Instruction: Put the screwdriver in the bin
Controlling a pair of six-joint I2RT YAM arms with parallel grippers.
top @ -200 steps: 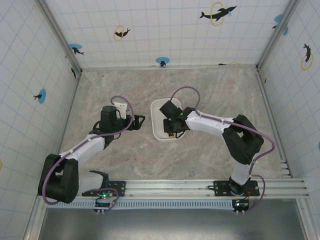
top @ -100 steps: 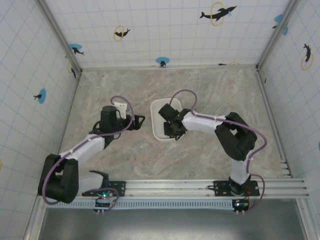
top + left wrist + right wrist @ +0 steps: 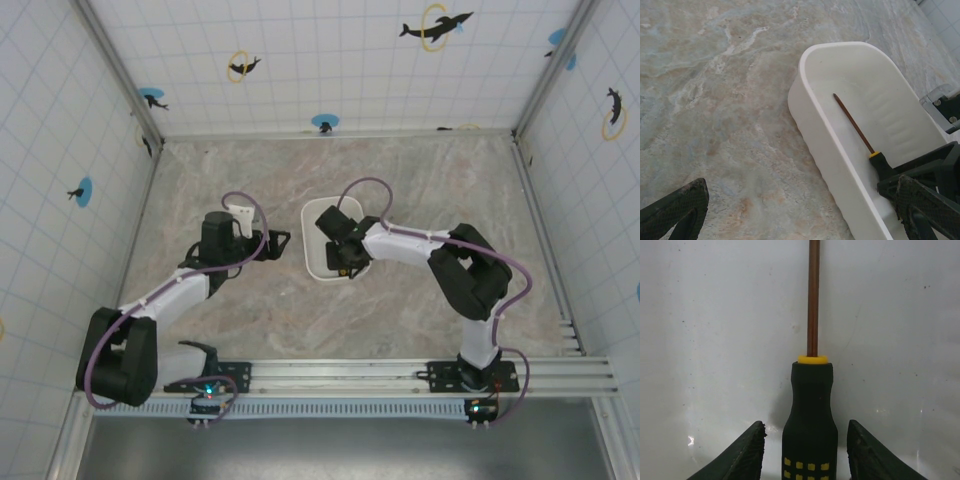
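Right wrist view is showing the screwdriver (image 3: 810, 405) lying along the white floor of the bin (image 3: 715, 340), with its black and yellow handle toward the near end and its thin shaft pointing toward the far end. The right pincer (image 3: 805, 424) is being held open around the handle. A narrow gap is being left on each side between the handle and the fingers (image 3: 747, 452), so nothing is being gripped.

In the left wrist view only the shaft and the top of the handle are being seen inside the rim, close to the left wall of the bin, with the tip of the shaft short of the far rounded end. The left pincer (image 3: 280, 241) is being held wide open above the bare table (image 3: 715, 100), just left of the bin and apart from it, and it is carrying nothing.

The step in hand is being judged as the release, with the screwdriver resting in the bin and the task all but done. The next move is being judged to call for a straight lift of the right pincer, with the jaws kept apart. That way the handle is not being caught or dragged, and the near rim is not being knocked on the way out.
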